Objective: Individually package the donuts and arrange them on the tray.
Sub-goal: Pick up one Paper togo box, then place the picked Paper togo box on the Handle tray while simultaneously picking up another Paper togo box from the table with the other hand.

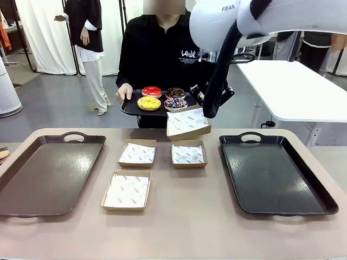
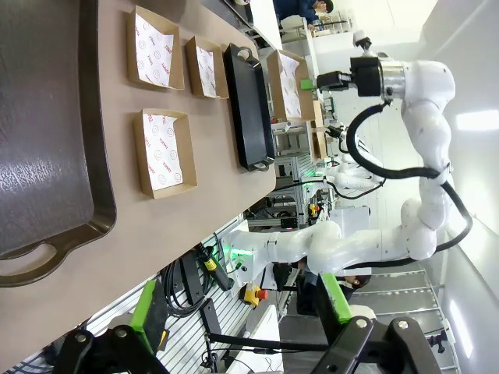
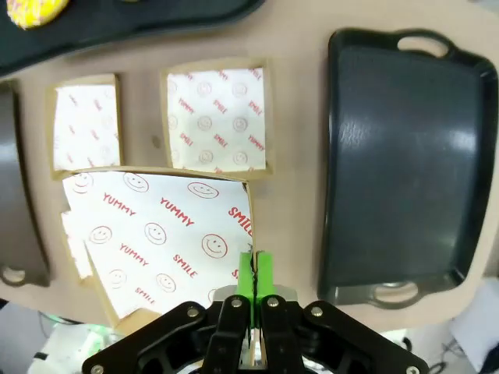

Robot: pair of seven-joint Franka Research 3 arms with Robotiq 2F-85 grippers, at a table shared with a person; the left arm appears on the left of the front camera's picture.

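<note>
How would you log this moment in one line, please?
right hand: shut on lifted paper box | left hand: open, empty | donuts: four on person's tray | three boxes on table

- Right arm (image 1: 282, 19): glossy white rounded shells, grey lettering cut off at the picture's edge, thick black cable (image 1: 221, 76).
- Right claw (image 3: 252, 271): black links, silver screws, bright green pads (image 3: 245, 274).
- Person (image 1: 157, 54): black long-sleeved top, small white chest print.
</note>
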